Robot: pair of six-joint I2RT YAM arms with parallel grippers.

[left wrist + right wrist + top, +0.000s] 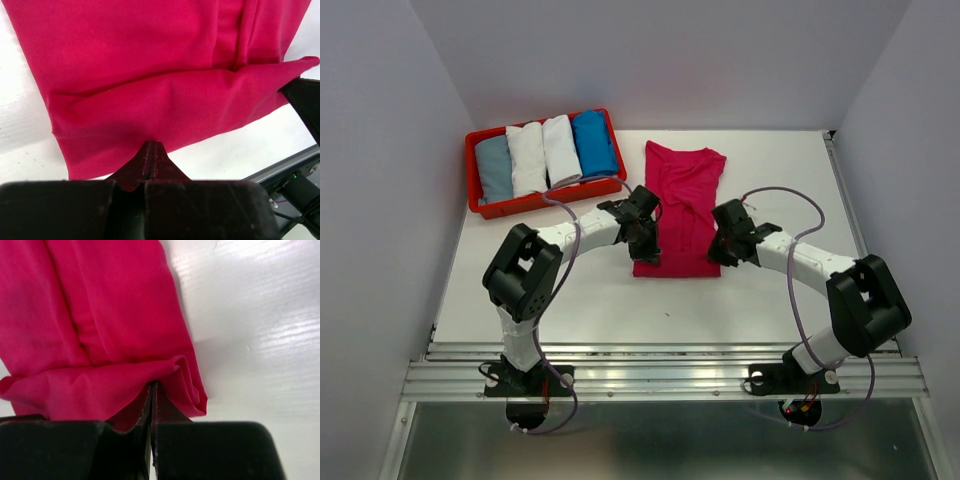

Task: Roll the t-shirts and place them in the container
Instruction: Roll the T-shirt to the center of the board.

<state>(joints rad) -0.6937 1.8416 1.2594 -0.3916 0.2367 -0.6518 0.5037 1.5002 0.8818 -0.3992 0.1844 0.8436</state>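
Left gripper [151, 150]: fingers pressed together on the near hem of the magenta t-shirt [150, 75], toward its left side; we see only a thin bite of cloth
Right gripper [152, 390]: fingers closed tight on the same hem at the right corner, where the cloth bunches into a small fold
Why both ends: we judge that a matched pinch on each side lets the hem turn over evenly, so the roll starts straight
Magenta t-shirt: folded into a long narrow strip, flat on the table [770, 290], collar end far from the arms, near edge between the two grippers
Step in hand: we take it as the first turn of the roll, not yet made
Red tray [472, 170]: back left, close beside the far part of the strip, holding four rolled t-shirts [542, 155] side by side, out of the working space
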